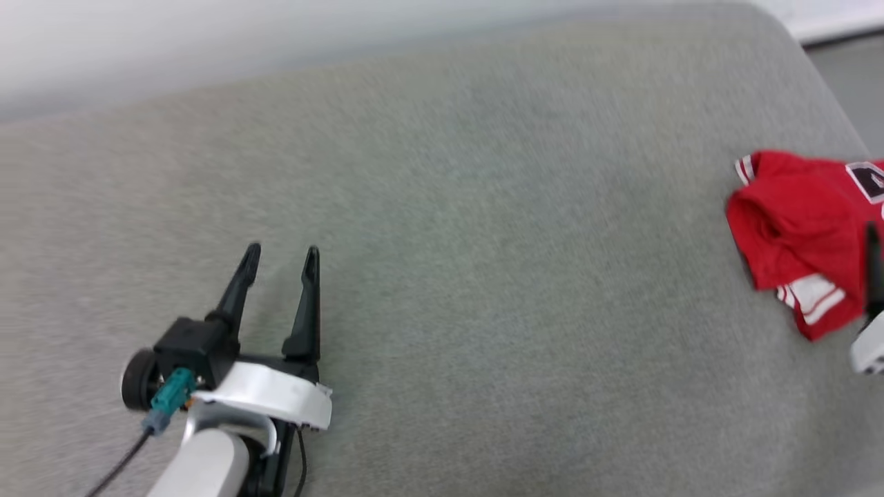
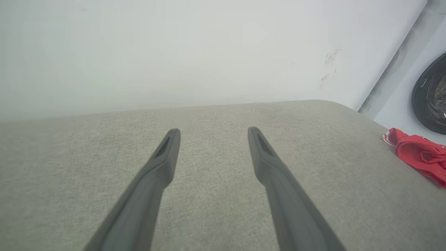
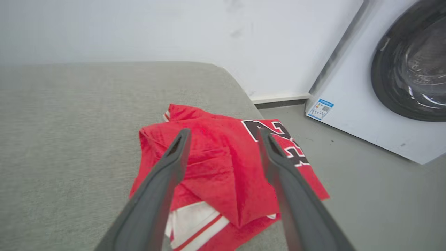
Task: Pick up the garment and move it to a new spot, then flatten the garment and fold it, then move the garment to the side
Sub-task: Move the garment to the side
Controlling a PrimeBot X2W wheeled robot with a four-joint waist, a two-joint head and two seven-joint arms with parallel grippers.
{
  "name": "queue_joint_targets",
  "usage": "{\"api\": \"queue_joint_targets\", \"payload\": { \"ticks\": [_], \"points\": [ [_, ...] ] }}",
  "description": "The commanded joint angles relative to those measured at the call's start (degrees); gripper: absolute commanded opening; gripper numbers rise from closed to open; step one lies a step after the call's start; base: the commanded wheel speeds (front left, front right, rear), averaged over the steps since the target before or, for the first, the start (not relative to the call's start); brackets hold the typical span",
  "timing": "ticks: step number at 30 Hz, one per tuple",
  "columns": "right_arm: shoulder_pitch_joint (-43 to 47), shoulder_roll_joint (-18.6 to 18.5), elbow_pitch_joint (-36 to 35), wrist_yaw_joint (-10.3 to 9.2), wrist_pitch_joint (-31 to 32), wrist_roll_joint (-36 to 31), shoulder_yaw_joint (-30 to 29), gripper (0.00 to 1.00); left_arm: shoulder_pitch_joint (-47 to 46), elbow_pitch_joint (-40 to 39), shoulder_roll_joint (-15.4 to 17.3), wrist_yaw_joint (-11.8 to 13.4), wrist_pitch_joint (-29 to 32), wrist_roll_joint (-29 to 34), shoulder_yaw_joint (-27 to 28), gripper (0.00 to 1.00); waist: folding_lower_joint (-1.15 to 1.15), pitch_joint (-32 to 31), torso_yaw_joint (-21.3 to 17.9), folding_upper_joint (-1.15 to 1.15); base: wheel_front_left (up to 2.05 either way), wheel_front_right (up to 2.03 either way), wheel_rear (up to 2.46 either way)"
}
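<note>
Nearby, washing machine (image 3: 359, 115) beyond garment (image 3: 223, 164)

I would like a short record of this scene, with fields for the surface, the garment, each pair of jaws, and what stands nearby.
surface: grey fabric cushion with a rounded far corner
garment: red, loosely folded, white striped sleeve and black number showing, at the cushion's right edge
left jaws: open, empty, over bare cushion, far from the garment
right jaws: open, over the garment, not gripping it
nearby: white washing machine on the grey floor, beyond the cushion's right edge
</note>
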Motion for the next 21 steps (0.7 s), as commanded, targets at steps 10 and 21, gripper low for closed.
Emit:
{"api": "queue_joint_targets", "payload": {
  "ticks": [10,21],
  "points": [
    [14.5,12.8,-17.6,-0.05,1.0,-3.3,1.1,1.0,7.7,1.4,-1.1,2.7,-1.1,-0.5,2.1,1.0,0.01,-12.5,12.2,0.0,0.0,0.0,0.0],
    [27.8,18.8,-35.3,-0.05,7.2,-6.0,2.3,1.0,12.8,2.2,-0.4,2.9,-1.3,-0.4,2.8,1.0,0.01,-17.3,15.3,0.0,0.0,0.0,0.0]
  ]
}}
